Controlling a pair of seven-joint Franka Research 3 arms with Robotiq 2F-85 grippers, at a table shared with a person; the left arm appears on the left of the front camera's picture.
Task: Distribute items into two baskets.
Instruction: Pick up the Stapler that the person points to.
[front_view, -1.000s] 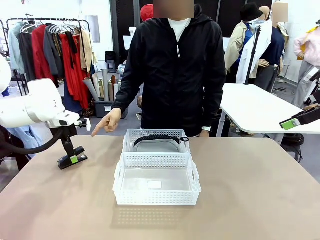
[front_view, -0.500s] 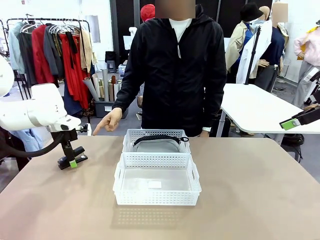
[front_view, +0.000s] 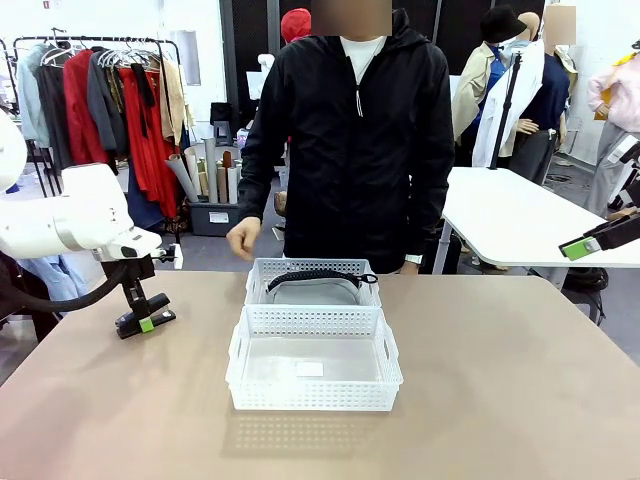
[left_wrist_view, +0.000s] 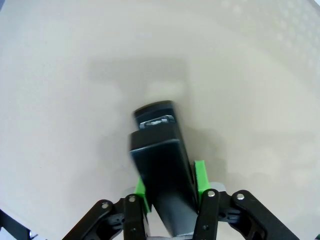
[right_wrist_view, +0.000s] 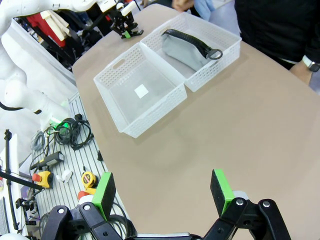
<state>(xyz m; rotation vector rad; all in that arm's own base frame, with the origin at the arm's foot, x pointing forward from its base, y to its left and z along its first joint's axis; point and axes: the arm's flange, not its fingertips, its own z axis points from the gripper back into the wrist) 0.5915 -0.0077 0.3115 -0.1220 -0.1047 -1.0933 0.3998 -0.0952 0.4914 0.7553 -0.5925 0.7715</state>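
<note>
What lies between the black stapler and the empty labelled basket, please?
Nothing but bare tabletop, per the front view; the stapler, clamped in the left gripper, sits apart from the basket.

Qty: 2 baskets (front_view: 312, 396), 1 pouch (front_view: 312, 292), 1 stapler (left_wrist_view: 161, 152)

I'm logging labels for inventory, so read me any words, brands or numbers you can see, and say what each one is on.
No text here can be read.
In the nearer basket, the white label: too small to read.
On the grey bin at the back, the white tag: blurred.
On the black stapler: no print visible.
</note>
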